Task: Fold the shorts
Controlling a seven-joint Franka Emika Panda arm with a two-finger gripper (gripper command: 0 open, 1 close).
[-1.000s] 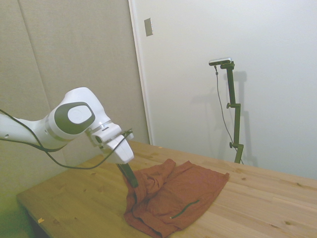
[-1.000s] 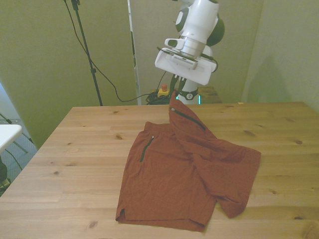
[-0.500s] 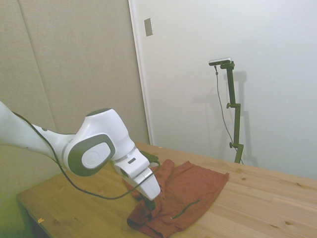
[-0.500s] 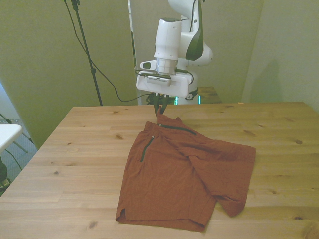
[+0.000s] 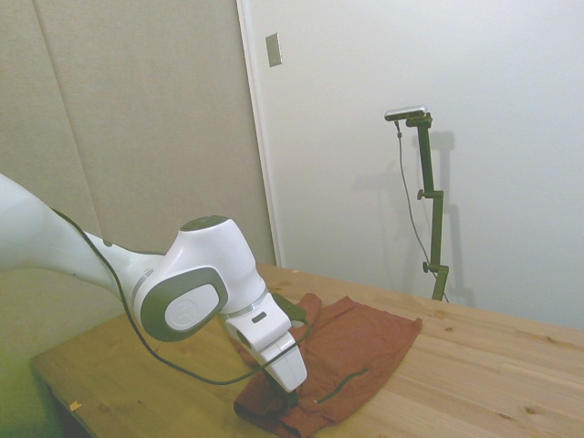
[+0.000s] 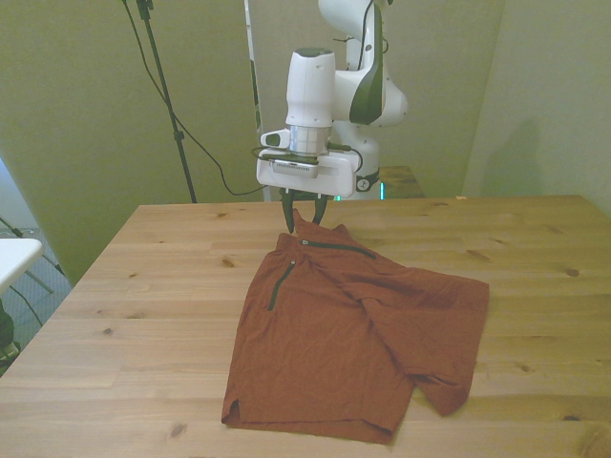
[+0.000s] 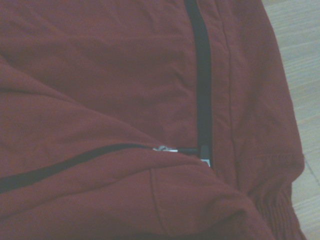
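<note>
From my station I saw the shorts (image 6: 358, 329) lying on the wooden table (image 6: 143, 305), spread mostly flat in the front view, with one side folded over the other so that a rumpled flap ran down toward the front view's right. The gripper (image 6: 304, 221) hung at the far edge of the garment, at the waistband, and its two dark fingers (image 6: 289, 217) stood parted, with a small raised peak of fabric between them; I could not tell whether they touched the cloth. In the side view the arm's white wrist housing (image 5: 274, 342) covered that end of the shorts (image 5: 351, 351), so the fingers were hidden there. The wrist camera gave me rust-red cloth crossed by two dark zipper lines (image 7: 202, 85) meeting near a small metal pull (image 7: 165, 148), with a strip of table at one edge.
</note>
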